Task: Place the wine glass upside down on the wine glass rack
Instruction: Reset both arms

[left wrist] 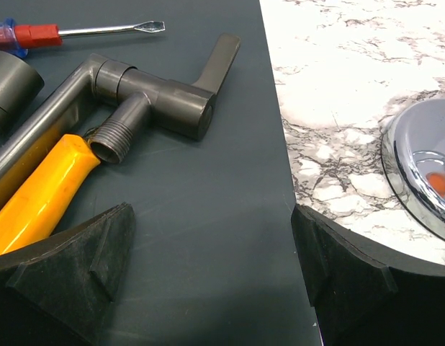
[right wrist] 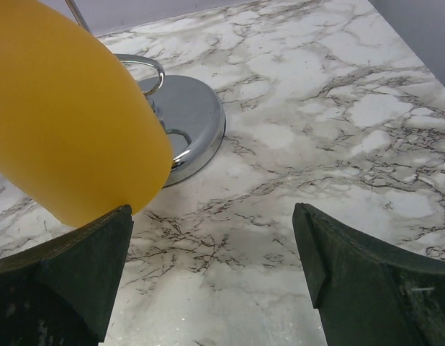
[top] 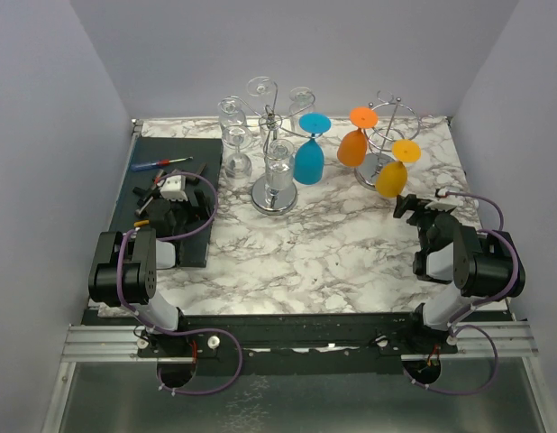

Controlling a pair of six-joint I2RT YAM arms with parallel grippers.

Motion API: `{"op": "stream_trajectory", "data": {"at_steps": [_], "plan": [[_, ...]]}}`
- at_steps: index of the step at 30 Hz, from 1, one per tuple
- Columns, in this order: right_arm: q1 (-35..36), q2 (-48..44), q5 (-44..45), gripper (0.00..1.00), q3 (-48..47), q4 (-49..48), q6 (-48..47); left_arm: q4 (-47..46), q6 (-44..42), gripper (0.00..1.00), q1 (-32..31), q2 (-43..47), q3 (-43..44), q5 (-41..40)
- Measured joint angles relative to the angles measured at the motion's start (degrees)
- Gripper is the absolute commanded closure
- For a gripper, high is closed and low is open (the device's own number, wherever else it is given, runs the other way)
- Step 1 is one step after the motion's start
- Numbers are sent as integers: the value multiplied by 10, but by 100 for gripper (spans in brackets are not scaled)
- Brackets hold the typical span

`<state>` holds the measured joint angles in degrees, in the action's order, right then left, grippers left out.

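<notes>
A yellow wine glass (top: 391, 179) hangs upside down on the right wire rack (top: 384, 135), next to an orange one (top: 352, 147). Its bowl fills the upper left of the right wrist view (right wrist: 71, 115), above the rack's chrome base (right wrist: 190, 122). My right gripper (top: 421, 206) is open and empty just in front of and right of the yellow glass, with its left finger close under the bowl (right wrist: 215, 288). A blue glass (top: 308, 161) and several clear glasses (top: 278, 167) are on the left rack (top: 274, 194). My left gripper (top: 170, 191) is open and empty over the dark mat (left wrist: 212, 281).
The dark mat (top: 170, 162) at the left holds a grey faucet part (left wrist: 158, 101), a yellow handle (left wrist: 42, 194) and a blue-handled screwdriver (left wrist: 78, 30). The left rack's chrome base (left wrist: 424, 166) lies just right of the mat. Grey walls enclose the marble table (top: 324, 262).
</notes>
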<state>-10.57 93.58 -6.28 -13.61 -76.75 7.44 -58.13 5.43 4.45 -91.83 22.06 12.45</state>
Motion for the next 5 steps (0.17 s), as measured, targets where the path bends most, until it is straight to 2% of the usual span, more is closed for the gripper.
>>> {"op": "stream_trajectory", "data": {"at_steps": [5], "plan": [[0,0,0,0,0,0,0,4,1,1,0,0,0,0]]}}
